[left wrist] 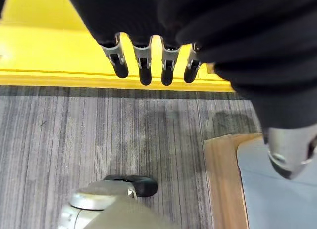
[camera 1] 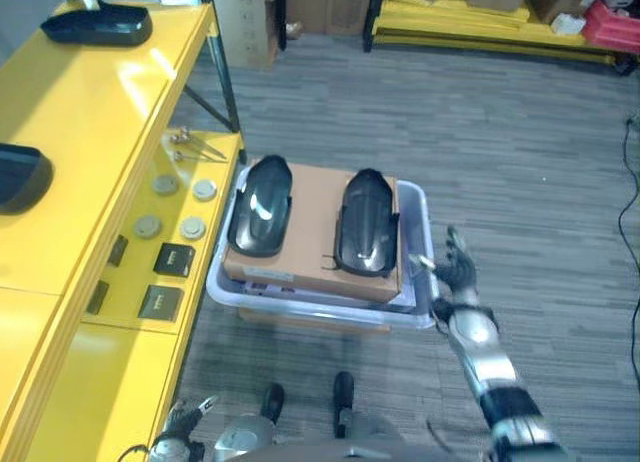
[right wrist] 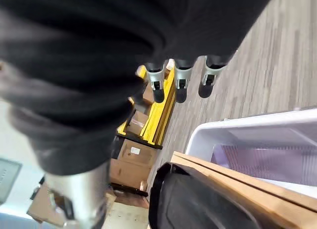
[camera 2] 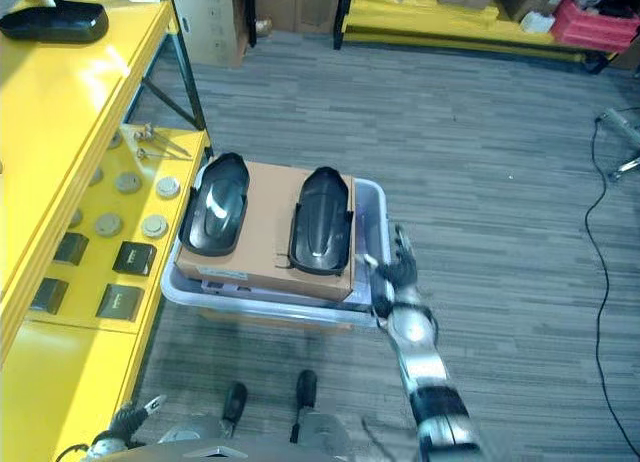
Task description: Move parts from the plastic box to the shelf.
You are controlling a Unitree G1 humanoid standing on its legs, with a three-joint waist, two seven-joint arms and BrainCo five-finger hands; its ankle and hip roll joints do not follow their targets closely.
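Observation:
A pale plastic box [camera 1: 330,307] stands on a cardboard box beside the yellow shelf [camera 1: 70,112]. Another cardboard box [camera 1: 310,232] lies in the plastic box and carries two glossy black parts, one at the left [camera 1: 260,204] and one at the right [camera 1: 365,222]. My right hand [camera 1: 455,272] hovers just off the box's right rim, open with fingers straight and holding nothing. Its wrist view shows the right black part [right wrist: 198,204] close by. My left hand [camera 1: 185,420] hangs low by the shelf's front, open and empty, with fingers [left wrist: 143,65] straight.
Two more black parts lie on the shelf's top board, one far back [camera 1: 100,24] and one nearer [camera 1: 20,177]. The lower board holds round discs [camera 1: 170,207], small black blocks [camera 1: 165,282] and metal pins [camera 1: 190,142]. Cardboard boxes and yellow racks [camera 1: 480,22] stand at the back.

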